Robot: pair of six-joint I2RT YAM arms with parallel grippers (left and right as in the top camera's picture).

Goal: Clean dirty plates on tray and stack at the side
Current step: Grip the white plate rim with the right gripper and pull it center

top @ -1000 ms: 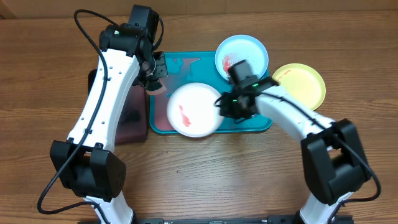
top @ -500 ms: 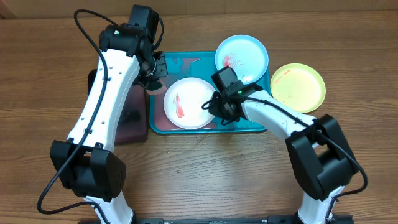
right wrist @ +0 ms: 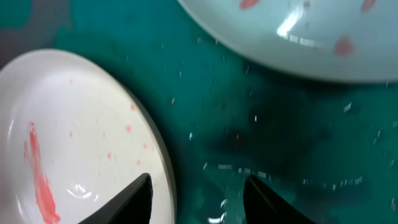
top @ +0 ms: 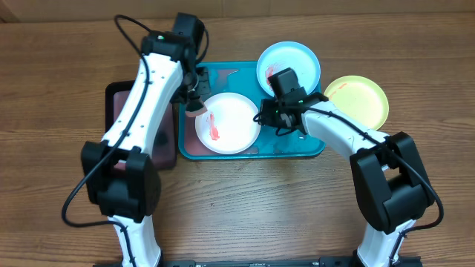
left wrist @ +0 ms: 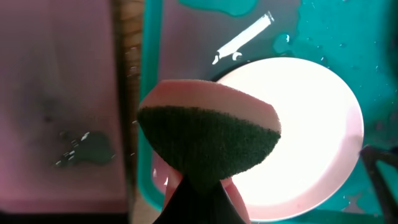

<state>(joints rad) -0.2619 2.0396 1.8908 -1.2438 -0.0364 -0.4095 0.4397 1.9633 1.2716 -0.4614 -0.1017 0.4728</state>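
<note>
The smeared white plate (top: 228, 122) lies in the teal tray's (top: 230, 74) near half, with the right gripper (right wrist: 198, 178) open at its rim and the left gripper (top: 194, 100) clamping a sponge (left wrist: 208, 134) above its far-left edge, so wiping seems next: press onto the red streak (top: 214, 127).

**Sponge, side tray, table**

I see a sponge (left wrist: 208, 134), pink with a dark green scouring face, filling the lower middle of my left wrist view. At the left of that frame lies the black tray (top: 168, 144), a wet patch (left wrist: 84, 148) on its pinkish inside. The brown wooden table (top: 59, 67) fills the rest of the overhead frame.
</note>
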